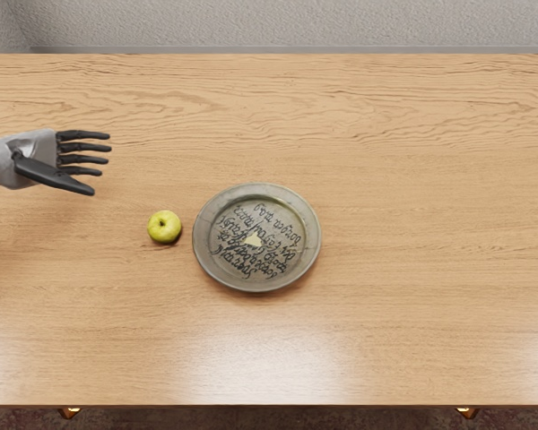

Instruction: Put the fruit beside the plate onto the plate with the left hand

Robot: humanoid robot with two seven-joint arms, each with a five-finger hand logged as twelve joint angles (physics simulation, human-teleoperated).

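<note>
A small yellow-green apple [164,227] lies on the wooden table just left of a round grey plate [298,213] with dark scribbled markings. The fruit and the plate's rim are close but apart. My left hand [79,161] comes in from the left edge, up and to the left of the apple, well clear of it. Its dark fingers are stretched out flat and hold nothing. The right arm does not show.
The wooden table [412,134] spans the whole view, with its front edge near the bottom and a grey wall behind its far edge. A small pale patch [253,240] sits at the plate's centre.
</note>
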